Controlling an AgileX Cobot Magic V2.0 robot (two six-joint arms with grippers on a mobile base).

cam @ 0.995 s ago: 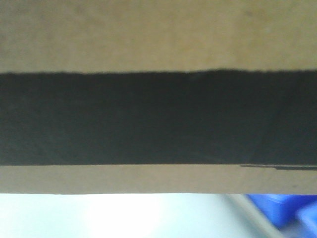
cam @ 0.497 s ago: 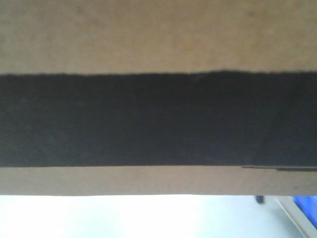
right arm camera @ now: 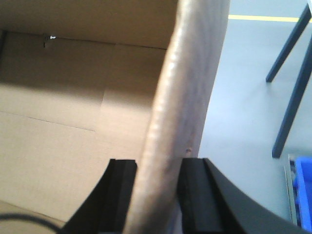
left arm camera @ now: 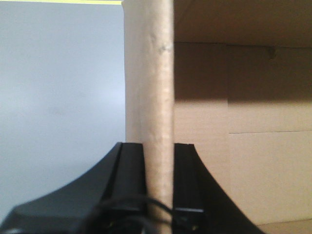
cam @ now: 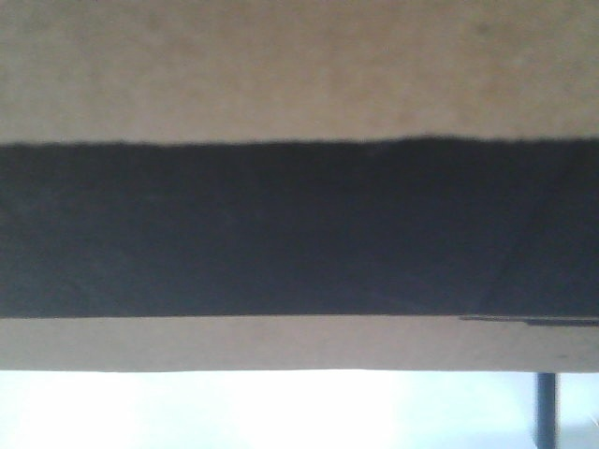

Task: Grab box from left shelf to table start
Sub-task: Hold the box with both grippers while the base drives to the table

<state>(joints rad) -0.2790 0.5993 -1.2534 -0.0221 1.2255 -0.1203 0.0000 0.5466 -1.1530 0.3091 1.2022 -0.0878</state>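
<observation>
Exterior front-facing view: one large brown corrugated cardboard box (cam: 299, 65) fills almost the whole picture, very close to the lens. One wide black printed band (cam: 299, 229) runs across the box's face from edge to edge. Both its ends are cut off, and no lettering can be read on it. Below the box's lower edge lies a washed-out bright strip, and one dark slim upright (cam: 545, 412) stands under the box's right end, too blurred to name.

Left wrist view: the left gripper (left arm camera: 158, 153) is clamped on one side wall of the box. Its two black fingers (left arm camera: 130, 168) press the cardboard, one outside the wall and one inside the box. Outside that wall lies plain grey floor (left arm camera: 58, 107), with one yellow line (left arm camera: 58, 2) along the top edge.

Right wrist view: the right gripper (right arm camera: 157, 168) pinches the opposite wall in the same way, with two black fingers, one on each face. The wall bows slightly between them. Outside the box stand two dark slanting legs (right arm camera: 290, 105), what they belong to being cut off, with one yellow floor line (right arm camera: 263, 18) beyond them and one corner of a blue plastic bin (right arm camera: 303, 195) nearer the camera.

The box's bottom is hidden, so what it rests on cannot be told.
</observation>
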